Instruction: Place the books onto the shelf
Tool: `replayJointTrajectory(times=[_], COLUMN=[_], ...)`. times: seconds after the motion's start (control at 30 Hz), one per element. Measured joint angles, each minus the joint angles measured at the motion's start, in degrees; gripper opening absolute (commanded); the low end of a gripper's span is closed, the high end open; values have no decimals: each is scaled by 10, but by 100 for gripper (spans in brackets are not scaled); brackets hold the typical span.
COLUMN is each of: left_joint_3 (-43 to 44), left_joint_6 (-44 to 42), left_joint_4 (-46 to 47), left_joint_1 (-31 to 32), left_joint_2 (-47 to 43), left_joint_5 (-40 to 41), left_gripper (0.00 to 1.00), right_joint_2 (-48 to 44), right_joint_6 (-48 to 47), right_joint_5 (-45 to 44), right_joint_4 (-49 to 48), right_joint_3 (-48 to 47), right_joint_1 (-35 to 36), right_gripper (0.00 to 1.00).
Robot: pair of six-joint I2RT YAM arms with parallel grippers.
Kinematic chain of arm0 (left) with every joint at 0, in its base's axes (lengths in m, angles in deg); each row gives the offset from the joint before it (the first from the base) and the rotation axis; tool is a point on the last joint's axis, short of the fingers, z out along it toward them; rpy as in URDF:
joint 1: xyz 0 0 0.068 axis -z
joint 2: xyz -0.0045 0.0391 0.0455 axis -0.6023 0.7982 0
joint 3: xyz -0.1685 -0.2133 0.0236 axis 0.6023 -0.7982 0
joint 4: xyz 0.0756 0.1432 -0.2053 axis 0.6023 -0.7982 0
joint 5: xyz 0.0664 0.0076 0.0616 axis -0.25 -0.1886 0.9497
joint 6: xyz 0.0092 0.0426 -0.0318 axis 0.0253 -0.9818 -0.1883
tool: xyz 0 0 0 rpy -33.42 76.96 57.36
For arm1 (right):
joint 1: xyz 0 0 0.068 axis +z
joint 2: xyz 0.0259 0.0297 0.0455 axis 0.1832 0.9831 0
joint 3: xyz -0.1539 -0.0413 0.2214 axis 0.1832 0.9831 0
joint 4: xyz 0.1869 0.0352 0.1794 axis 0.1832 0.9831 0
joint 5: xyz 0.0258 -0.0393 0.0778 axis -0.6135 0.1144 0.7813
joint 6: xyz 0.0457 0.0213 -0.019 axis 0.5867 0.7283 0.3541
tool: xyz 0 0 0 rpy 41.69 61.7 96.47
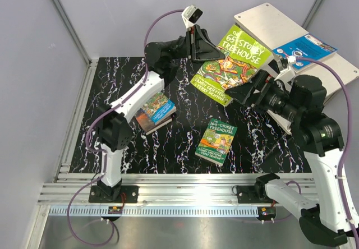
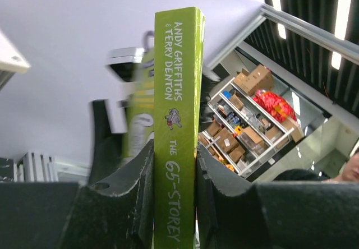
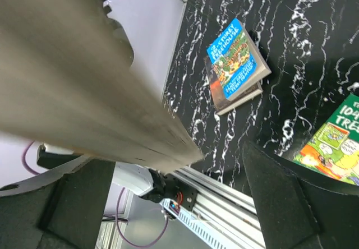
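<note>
Two pincers in shot: my left pincer is clamped on the green 65-Storey Treehouse book, held clear of the desk beside the shelf; my right pincer gapes wide at its lower corner. A blue book lies flat on the shelf.

- Left arm, right arm: white links between black joint housings.
- Purple cable: loops along each arm.
- Left claw: thick matte-black fingers.
- Base plate: black, rectangular.
</note>
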State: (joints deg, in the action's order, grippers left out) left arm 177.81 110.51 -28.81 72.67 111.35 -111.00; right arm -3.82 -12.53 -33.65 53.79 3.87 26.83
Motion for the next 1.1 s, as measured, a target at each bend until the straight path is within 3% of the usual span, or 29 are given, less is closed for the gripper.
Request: replayJointTrajectory(times=[0.1, 0.23, 0.5, 0.57, 0.6, 0.73, 0.83, 0.87, 0.9, 0.93, 0.97, 1.03, 1.07, 1.1], left_joint_3=[-12, -68, -138, -143, -144, -153, -166, -170, -173, -175, -176, -176, -174, -172], left_joint_6=[6, 11, 41, 56, 63, 70, 63, 55, 43, 29, 5, -58, -107, -157], left_joint_4=[26, 41, 59, 72, 82, 95, 82, 72, 52, 28, -8, -98, -170, -236], left_joint_1=[3, 3, 9, 14, 16, 20, 22, 22, 22, 22, 22, 20, 18, 15], left_joint_2=[-18, -43, -47, -47, -46, -45, -45, -45, -47, -50, -56, -74, -88, -103], left_joint_5=[4, 21, 37, 37, 38, 42, 45, 44, 43, 42, 42, 43, 46, 49], left_gripper=[0, 0, 0, 0, 0, 0, 1, 7, 24, 28, 32, 57, 64, 98], right_joint_2=[1, 2, -4, -1, 0, -3, -4, -4, -1, 4, 13, 35, 63, 84], right_joint_6=[13, 26, 39, 42, 43, 57, 59, 58, 56, 54, 48, 32, 16, 1], right_joint_5=[13, 34, 24, 21, 20, 35, 34, 32, 27, 23, 17, 1, -11, -25], right_joint_4=[-36, -56, -82, -91, -95, -111, -100, -95, -88, -75, -61, -25, 17, 49], right_joint_3=[22, 32, 19, 4, 0, -7, -8, -9, -11, -16, -27, -61, -104, -146], right_joint_1=[1, 3, 3, 3, 3, 5, 5, 5, 5, 3, 2, 1, 1, 2], right_gripper=[97, 81, 76, 61, 44, 22, 0, 0, 0, 0, 0, 0, 0, 0])
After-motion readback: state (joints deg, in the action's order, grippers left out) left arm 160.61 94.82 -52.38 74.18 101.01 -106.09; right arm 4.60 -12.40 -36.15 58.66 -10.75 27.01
